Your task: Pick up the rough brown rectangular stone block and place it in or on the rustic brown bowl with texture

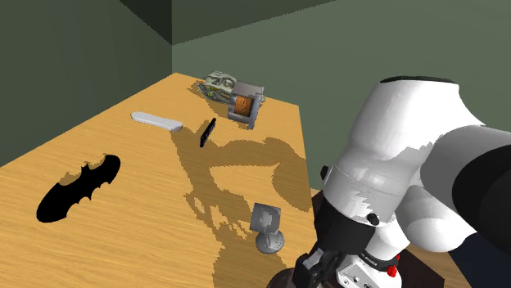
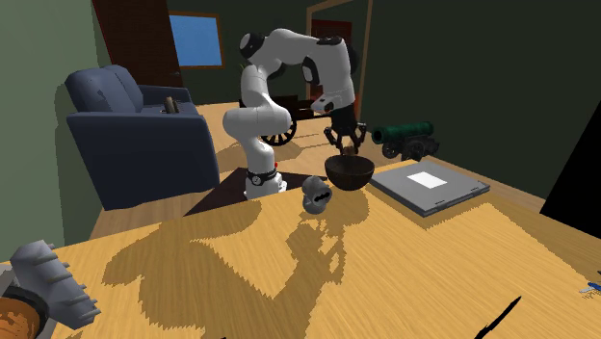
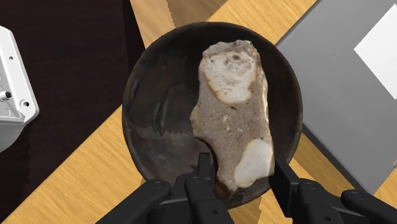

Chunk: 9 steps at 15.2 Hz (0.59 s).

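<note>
Wooden table (image 1: 147,204), dark green walls (image 1: 246,24). Shoulder view: the white arm (image 1: 401,172) bulks over the lower right, and whatever lies under it is hidden. Clutter is scattered well apart from it. There is a black bat shape (image 1: 78,188), a pale flat oblong (image 1: 156,121) and a thin black strip (image 1: 206,132). A grey-and-orange jumble (image 1: 233,96) sits at the far edge, too muddled to name. A small grey bust (image 1: 269,229) stands near the arm.

Second exterior view: the gripper (image 2: 345,146) points down, just above the dark bowl (image 2: 349,173). It is likely placed there so a release drops the load straight in. The bust sits just beside the bowl, with a grey slab (image 2: 429,186) on the bowl's other side and a toy cannon (image 2: 409,140) behind. A blue armchair (image 2: 135,125) stands off the table. What is between the jaws is hard to make out here.

Wrist view: the stone block (image 3: 232,108) is brown-grey with pale patches and runs lengthwise away from the gripper. Its near end is clasped between the fingers (image 3: 203,175) at a medium spread. The whole block sits inside the bowl's outline. So it is judged held over or in the bowl, with only the release left. Cannot tell whether its far end touches the bowl floor. The bowl's near rim is covered by the fingers. The slab and the white stand base (image 3: 13,89) are cut off at the picture's edges.
</note>
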Tool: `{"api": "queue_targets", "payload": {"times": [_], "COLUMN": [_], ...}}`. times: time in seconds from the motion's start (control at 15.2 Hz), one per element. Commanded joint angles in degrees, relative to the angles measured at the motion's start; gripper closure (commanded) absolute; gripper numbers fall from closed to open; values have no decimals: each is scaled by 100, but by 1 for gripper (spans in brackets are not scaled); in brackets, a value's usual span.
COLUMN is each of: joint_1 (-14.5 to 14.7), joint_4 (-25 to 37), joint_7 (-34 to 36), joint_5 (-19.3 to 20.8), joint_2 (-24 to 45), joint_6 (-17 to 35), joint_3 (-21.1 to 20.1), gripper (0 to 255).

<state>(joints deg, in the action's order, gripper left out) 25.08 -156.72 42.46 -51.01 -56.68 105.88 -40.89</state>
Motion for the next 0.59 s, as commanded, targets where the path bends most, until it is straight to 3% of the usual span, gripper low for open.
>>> {"api": "queue_targets", "payload": {"times": [0.0, 0.53], "joint_1": [19, 49], "joint_4": [-108, -406], "joint_7": [-53, -242], "joint_5": [-102, -473], "joint_2": [35, 246], "joint_6": [139, 630], "joint_3": [-98, -471], "gripper": [255, 255]}}
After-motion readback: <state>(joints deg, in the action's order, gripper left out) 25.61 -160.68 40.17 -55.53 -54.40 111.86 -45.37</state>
